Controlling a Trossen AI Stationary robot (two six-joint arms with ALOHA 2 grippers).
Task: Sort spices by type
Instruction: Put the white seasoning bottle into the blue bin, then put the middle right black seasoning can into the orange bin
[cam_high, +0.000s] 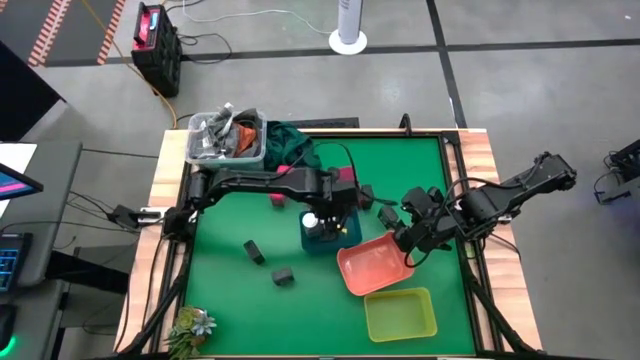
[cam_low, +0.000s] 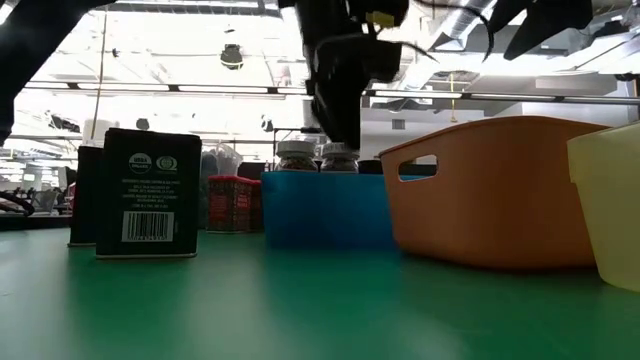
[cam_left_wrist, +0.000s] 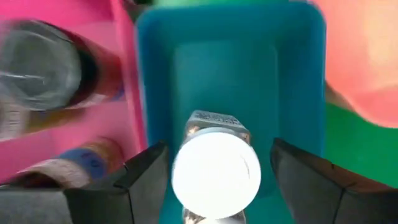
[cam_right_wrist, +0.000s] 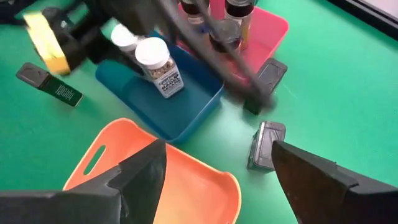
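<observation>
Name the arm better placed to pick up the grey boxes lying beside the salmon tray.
Right. The right gripper hangs open by the salmon tray, with two grey boxes lying on the mat just ahead of its jaws. The left gripper is busy over the blue tray, straddling a white-capped jar.

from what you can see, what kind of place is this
Probably a robotics lab or workshop in a large industrial hall. The green table stands on a bare concrete floor with loose cables, and the low view shows a high ceiling with exposed beams and strip lighting behind the spice containers.
</observation>
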